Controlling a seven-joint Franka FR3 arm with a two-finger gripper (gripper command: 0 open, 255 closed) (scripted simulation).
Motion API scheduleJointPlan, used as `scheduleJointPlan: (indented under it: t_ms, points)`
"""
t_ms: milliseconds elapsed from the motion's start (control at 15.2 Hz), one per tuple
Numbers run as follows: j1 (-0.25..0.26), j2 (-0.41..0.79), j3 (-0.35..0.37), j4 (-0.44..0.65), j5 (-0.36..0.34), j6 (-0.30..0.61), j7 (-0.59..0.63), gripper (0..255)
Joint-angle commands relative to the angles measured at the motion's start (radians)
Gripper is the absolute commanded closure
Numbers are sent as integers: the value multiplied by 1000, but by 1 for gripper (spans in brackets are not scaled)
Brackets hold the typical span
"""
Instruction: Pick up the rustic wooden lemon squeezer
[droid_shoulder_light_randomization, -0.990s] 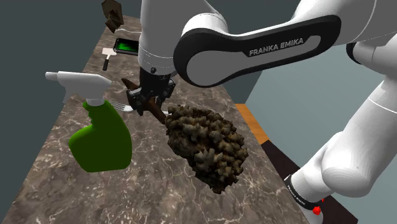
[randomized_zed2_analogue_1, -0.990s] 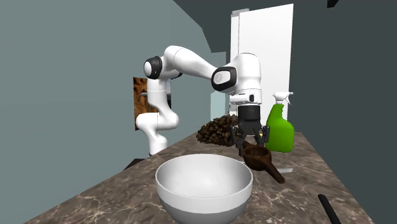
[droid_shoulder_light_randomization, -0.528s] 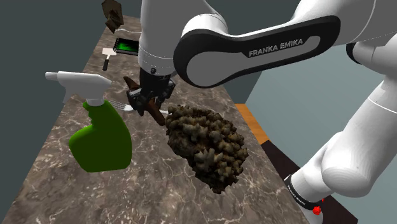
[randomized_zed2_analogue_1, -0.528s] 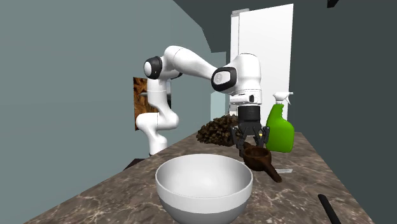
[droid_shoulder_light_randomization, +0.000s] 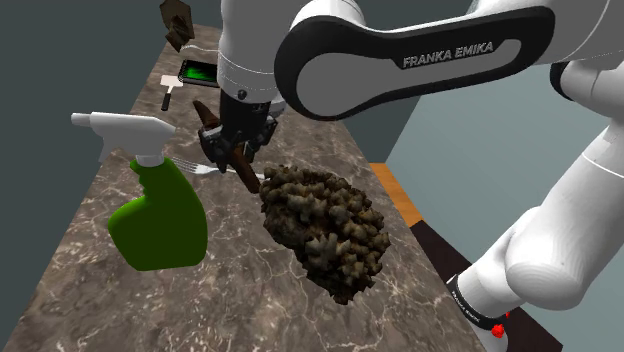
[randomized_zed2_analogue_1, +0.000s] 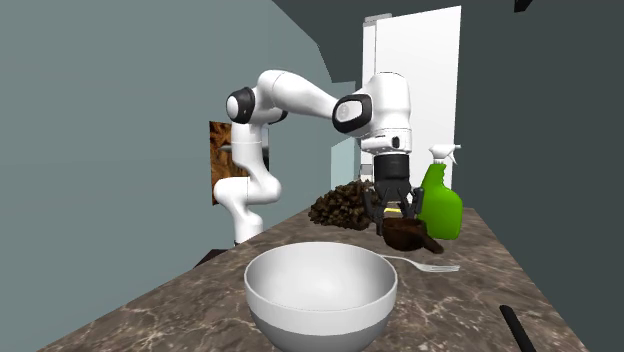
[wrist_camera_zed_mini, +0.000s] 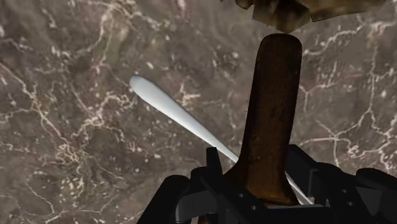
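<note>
The marble counter (droid_shoulder_light_randomization: 240, 300) carries everything, and I place things by the green spray bottle (droid_shoulder_light_randomization: 160, 215) standing on it. The white bowl (randomized_zed2_analogue_1: 320, 290) sits well apart from the bottle, nearest the second exterior camera. A dark, lumpy brown heap (droid_shoulder_light_randomization: 325, 230) lies near the bottle, on the side towards the arm's stand.

The lemon squeezer (wrist_camera_zed_mini: 272, 108) is between the bottle and the heap, and as far as I can judge it hangs just clear of the counter. A pale fork (randomized_zed2_analogue_1: 425, 265) lies on the marble under it. The gripper (droid_shoulder_light_randomization: 232, 152) has its 2 fingers closed on the squeezer near where the handle meets the cup, with the handle sticking out past them.

I expect the squeezer to be stiff, light and not fragile. Its rough brown wood should give the pads friction. The long handle could let it swivel in the pinch, so I judge that this hold close to the cup is the right place.

From the wrist camera the cup end is hidden behind the fingers, so I cannot check the contact itself. In the shoulder view the arm covers part of the squeezer. Small dark things beyond the bottle at the counter's far end are hard to make out.
</note>
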Motion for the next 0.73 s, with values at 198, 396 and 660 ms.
scheduleJointPlan:
  t_ms: [198, 396, 660]
  points:
    - [0, -11, 3, 57, 13, -64, -14, 255]
    - [1, -16, 5, 92, 19, -102, -21, 255]
    - [2, -17, 6, 119, 22, -130, -26, 255]
